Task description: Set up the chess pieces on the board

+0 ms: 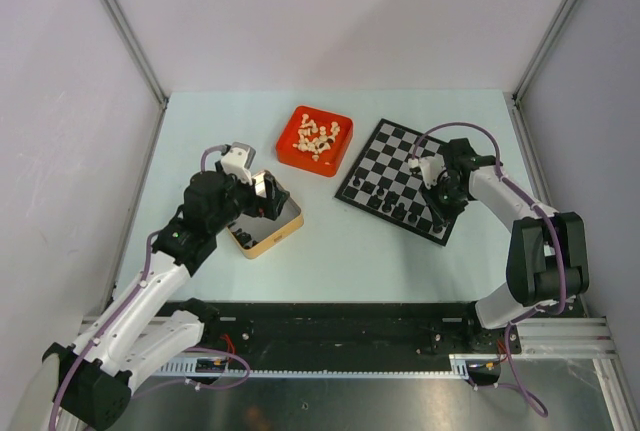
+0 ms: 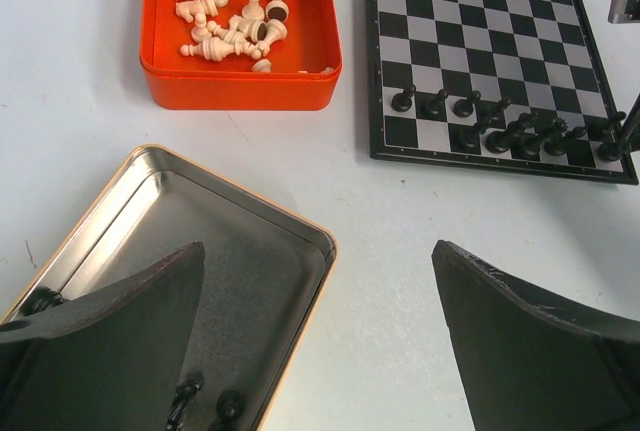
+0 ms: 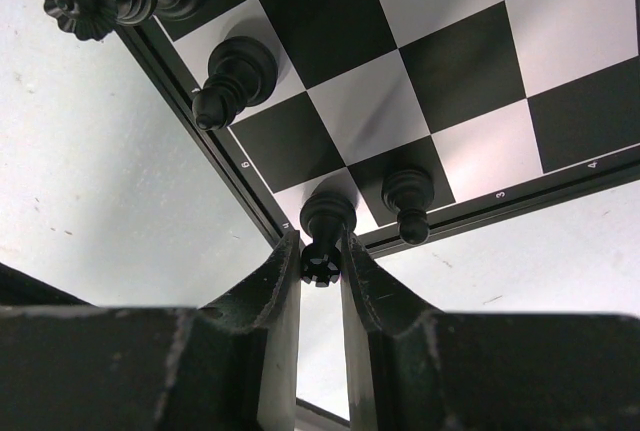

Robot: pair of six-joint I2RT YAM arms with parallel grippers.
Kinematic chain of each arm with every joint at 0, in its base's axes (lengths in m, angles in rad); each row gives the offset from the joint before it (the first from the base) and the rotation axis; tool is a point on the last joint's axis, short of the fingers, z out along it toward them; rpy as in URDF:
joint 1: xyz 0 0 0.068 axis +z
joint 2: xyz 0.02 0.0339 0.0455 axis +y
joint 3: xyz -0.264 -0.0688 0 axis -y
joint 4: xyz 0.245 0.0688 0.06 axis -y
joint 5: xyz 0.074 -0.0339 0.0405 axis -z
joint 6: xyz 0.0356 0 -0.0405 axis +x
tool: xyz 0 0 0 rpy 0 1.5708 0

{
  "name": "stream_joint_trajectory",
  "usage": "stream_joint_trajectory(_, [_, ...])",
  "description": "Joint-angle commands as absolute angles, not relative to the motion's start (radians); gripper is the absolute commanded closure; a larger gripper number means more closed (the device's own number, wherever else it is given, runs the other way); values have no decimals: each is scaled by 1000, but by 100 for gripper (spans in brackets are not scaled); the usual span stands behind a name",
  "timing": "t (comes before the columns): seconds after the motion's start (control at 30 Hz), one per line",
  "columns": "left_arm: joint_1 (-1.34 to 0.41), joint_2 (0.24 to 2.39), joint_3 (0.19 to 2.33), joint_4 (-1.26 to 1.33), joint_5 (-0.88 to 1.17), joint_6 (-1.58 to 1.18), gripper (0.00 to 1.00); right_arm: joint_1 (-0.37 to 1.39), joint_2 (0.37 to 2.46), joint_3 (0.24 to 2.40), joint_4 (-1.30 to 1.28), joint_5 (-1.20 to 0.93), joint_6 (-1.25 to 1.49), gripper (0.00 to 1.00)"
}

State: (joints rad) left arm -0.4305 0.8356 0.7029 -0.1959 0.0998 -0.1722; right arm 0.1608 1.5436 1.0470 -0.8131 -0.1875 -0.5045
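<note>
My right gripper (image 3: 320,248) pinches a black piece (image 3: 327,213) at the corner of the board (image 1: 398,163).
My right arm (image 1: 540,251) bends in from the right side of the board and tips down at its near corner. It is clamped tight on the piece, which sits on the corner square. More black pieces (image 2: 500,133) stand in rows along that edge. My left gripper (image 2: 318,281) hangs left of the board over a tin (image 2: 200,211), spread wide, holding nothing.

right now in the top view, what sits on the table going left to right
tin → red tray → board
</note>
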Motion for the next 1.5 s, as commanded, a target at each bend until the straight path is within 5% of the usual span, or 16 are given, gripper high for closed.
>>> stream_joint_trajectory(0.0, [-423,819,704,-166,97,-190,0,169,1548,1040,-805,-173,-497,82])
stream_joint_trajectory(0.37, [-423,827,707,-164,106,-192,0,173,1543,1029,-810,-160,-508,78])
stream_joint_trajectory(0.6, [-423,824,716,-166,110,-193,0,179,1507,1031,-807,-156,-505,57])
stream_joint_trajectory(0.87, [-423,805,733,-172,118,-213,0,147,1372,1038,-841,-218,-538,46])
stream_joint_trajectory(1.1, [-381,831,781,-260,130,-374,0,124,1278,1110,-832,-495,-560,29])
stream_joint_trajectory(1.47, [-270,1027,882,-595,26,-471,2,199,1428,1279,-666,-871,-442,27])
